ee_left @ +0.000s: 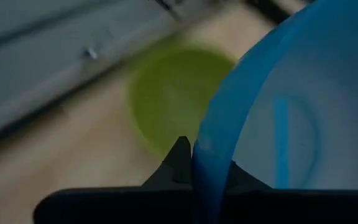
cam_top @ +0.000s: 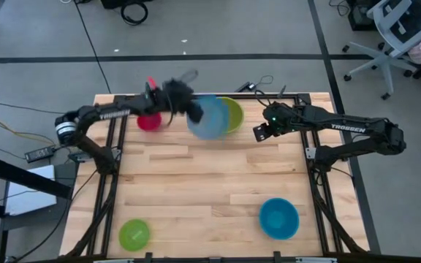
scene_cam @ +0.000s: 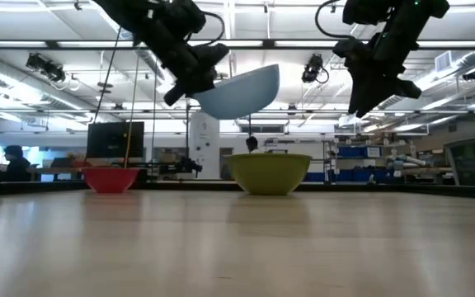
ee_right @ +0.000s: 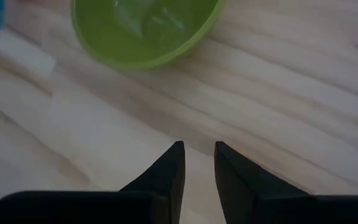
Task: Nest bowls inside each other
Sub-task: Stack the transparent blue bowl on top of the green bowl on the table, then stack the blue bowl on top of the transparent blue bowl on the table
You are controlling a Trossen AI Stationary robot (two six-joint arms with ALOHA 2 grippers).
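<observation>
My left gripper point(scene_cam: 195, 76) is shut on a light blue bowl point(scene_cam: 242, 89), which hangs tilted in the air above and just left of the large olive-green bowl point(cam_top: 232, 113). The olive-green bowl stands on its base at the table's far middle. A magenta-red bowl point(cam_top: 149, 121) stands at the far left. A cyan-blue bowl point(cam_top: 278, 218) is at the near right and a small lime-green bowl point(cam_top: 134, 234) at the near left. My right gripper point(ee_right: 199, 155) hovers right of the olive-green bowl point(ee_right: 145, 28), its fingers a little apart with nothing between them. My left gripper holds the light blue bowl by its rim point(ee_left: 199, 163), one finger point(ee_left: 178, 160) outside the wall and the other inside. The fingers come from the table's left, slanting downward. The bowl is lifted clear and tilted, and it sticks out sideways beyond the fingers.
The table's middle is bare wood point(cam_top: 210, 183). Dark frame rails point(cam_top: 115, 190) run along the table's sides. Beyond the far edge lie cables on the floor, and an office chair point(cam_top: 397, 36) stands at the far right.
</observation>
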